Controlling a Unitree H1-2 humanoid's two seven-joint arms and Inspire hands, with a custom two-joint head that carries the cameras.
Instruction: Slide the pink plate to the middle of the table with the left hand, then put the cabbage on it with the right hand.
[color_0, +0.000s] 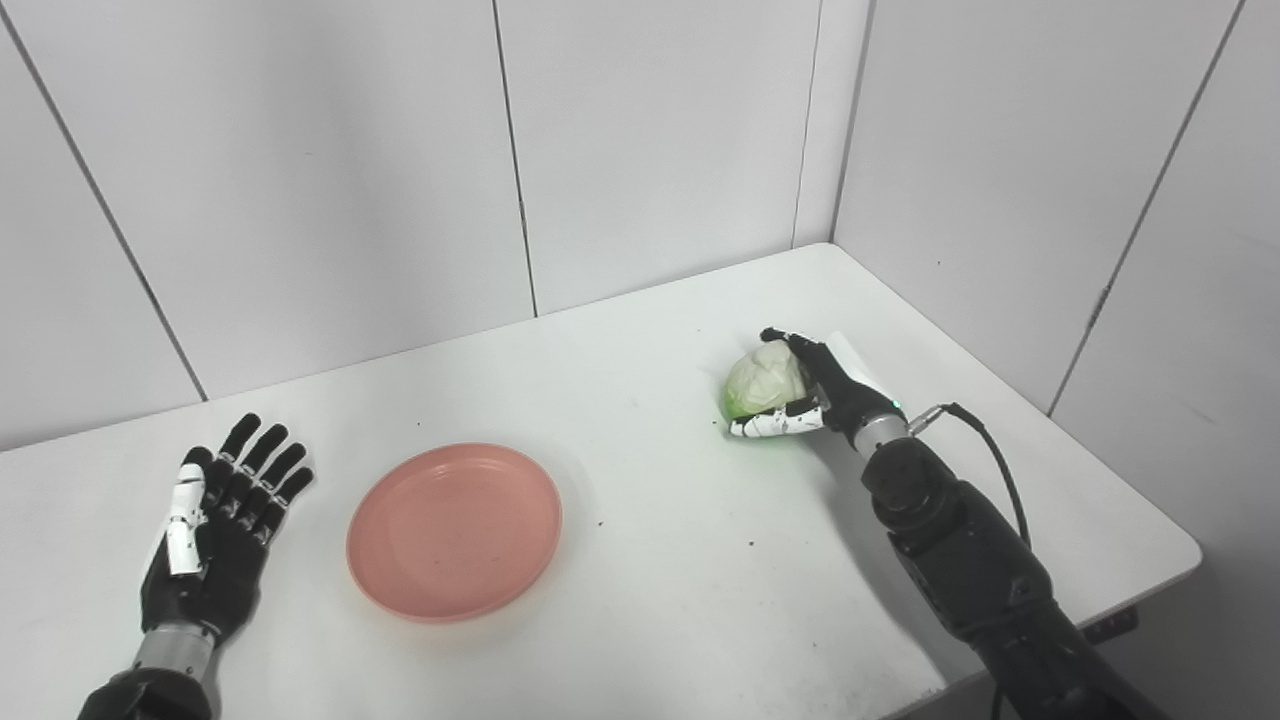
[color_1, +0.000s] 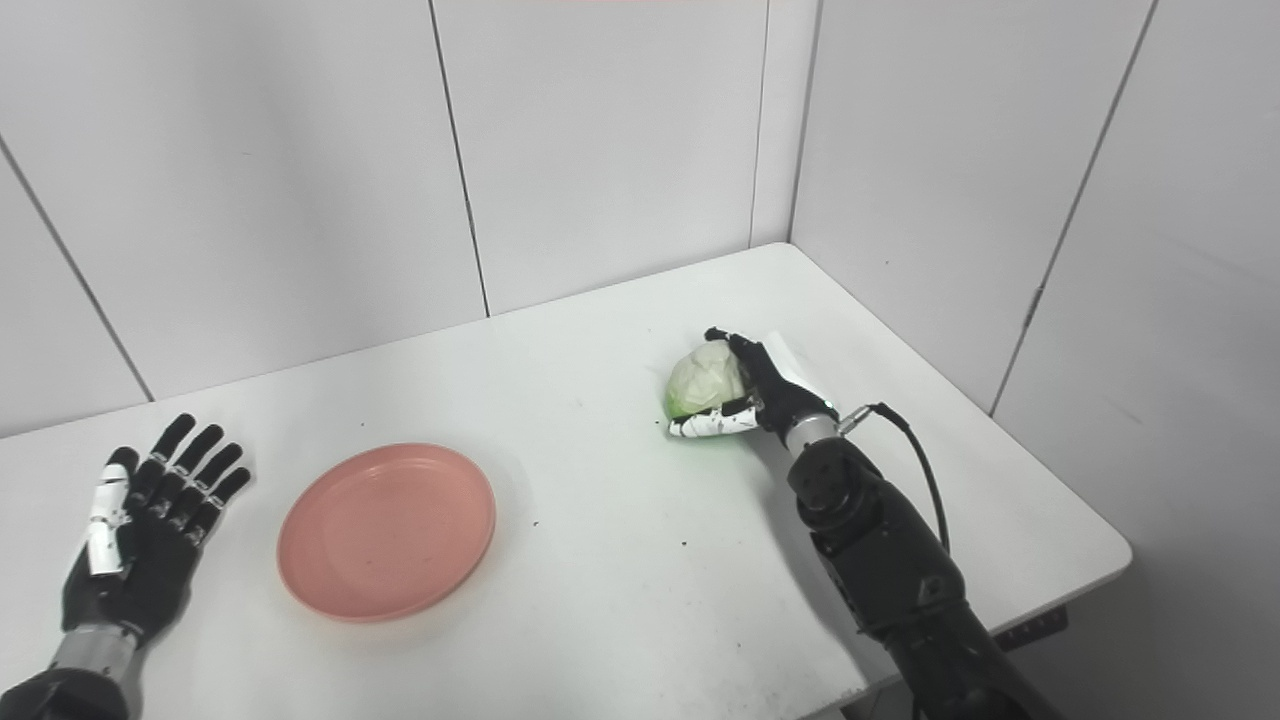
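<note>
white bench (color_0: 640, 600) set into a corner of pale grey wall panels (color_0: 350, 150); a few dark specks scattered on the surface, otherwise bare between the objects. nothing stands between the plate and the cabbage, only open bench top.

pink plate (color_0: 454, 532) lies flat, left of the bench's middle, toward the near edge. empty, right side up.

left hand (color_0: 218, 530) rests palm up on the bench just left of the plate, near but not touching its rim. fingers (color_0: 262, 462) spread apart and stretched out, holding nothing.

cabbage (color_0: 764, 380) sits on the right half of the bench, well apart from the plate. pale green, rounded, darker green low on its left side; a faint green tint shows on the bench under it.

right hand (color_0: 825, 390) is wrapped around the cabbage from its right side. dark fingers curve over the top and far side; the white-tipped thumb (color_0: 775, 423) lies along its near lower edge. fingers clamped on the cabbage. cannot tell whether the cabbage is touching the bench or just lifted off it.

black cable (color_0: 985, 450) loops from the right wrist back along the forearm.
</note>
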